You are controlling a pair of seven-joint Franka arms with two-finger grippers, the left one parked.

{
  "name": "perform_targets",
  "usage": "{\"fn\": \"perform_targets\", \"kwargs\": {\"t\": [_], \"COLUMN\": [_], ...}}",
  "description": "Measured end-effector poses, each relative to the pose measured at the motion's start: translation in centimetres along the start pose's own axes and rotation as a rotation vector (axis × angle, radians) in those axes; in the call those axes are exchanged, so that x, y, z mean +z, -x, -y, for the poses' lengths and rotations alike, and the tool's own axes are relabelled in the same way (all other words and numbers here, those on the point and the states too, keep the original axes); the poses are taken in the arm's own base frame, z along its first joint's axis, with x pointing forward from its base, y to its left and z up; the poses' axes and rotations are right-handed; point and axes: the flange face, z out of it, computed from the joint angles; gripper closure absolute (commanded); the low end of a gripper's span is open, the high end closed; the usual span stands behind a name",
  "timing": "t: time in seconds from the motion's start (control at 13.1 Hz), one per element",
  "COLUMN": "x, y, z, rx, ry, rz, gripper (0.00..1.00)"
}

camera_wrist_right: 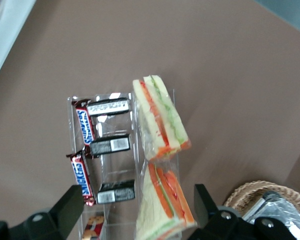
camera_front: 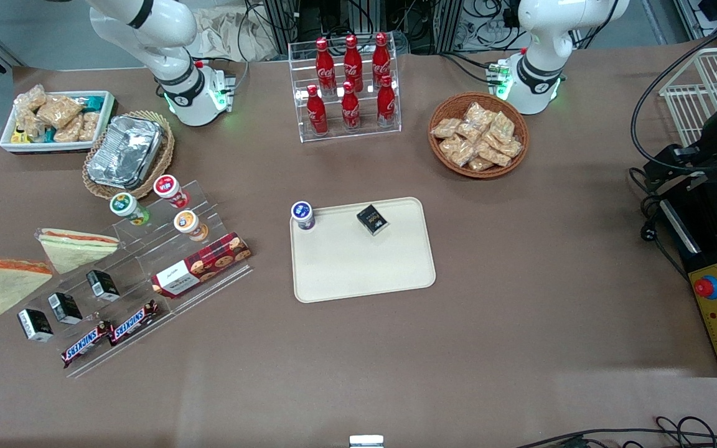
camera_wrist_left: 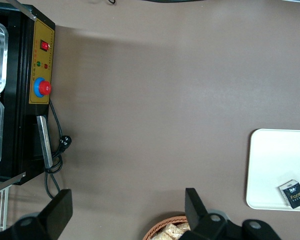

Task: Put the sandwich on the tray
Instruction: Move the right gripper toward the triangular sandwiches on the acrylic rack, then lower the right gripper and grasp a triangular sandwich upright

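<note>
I am holding my gripper high in the air over the snack display at the working arm's end of the table, and its two fingers are standing spread wide, pinching nothing. In my wrist view the sandwich is showing between the fingers but well below them, so I am not touching it. The sandwich is lying in its clear wrap just beside the clear stepped stand, with the orange-red filling along its edge. Its twin wedge is lying just beside it, a little nearer to the front camera. The two Snickers bars are sitting on the lowest step of the stand. The tray is resting near the middle of the table, well apart from the sandwich, and it is carrying only a small cup at one corner and a dark box.
</note>
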Motion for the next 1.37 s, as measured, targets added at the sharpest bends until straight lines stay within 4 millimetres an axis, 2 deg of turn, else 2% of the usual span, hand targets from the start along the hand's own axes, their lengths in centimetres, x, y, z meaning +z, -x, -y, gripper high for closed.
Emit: {"fn": "perform_targets", "kwargs": {"t": [0.15,0.38,1.14,1.22,1.3,1.37], "x": [2.3,5.2,13.9,15.0,15.8,16.1], "y": [-1.9,-3.5,-2.8,-2.6,-2.5,-2.4], "z": [-1.2,-2.1,-2.9,-3.2,-3.5,-3.6], "rx": [0.046,0.080,0.109,0.110,0.109,0.100], "ry": [-0.006,0.003,-0.080,-0.082,-0.083,-0.086], "rz": [0.029,0.054,0.044,0.041,0.036,0.029], "gripper": [0.02,0.02,0.04,0.07,0.16,0.33]}}
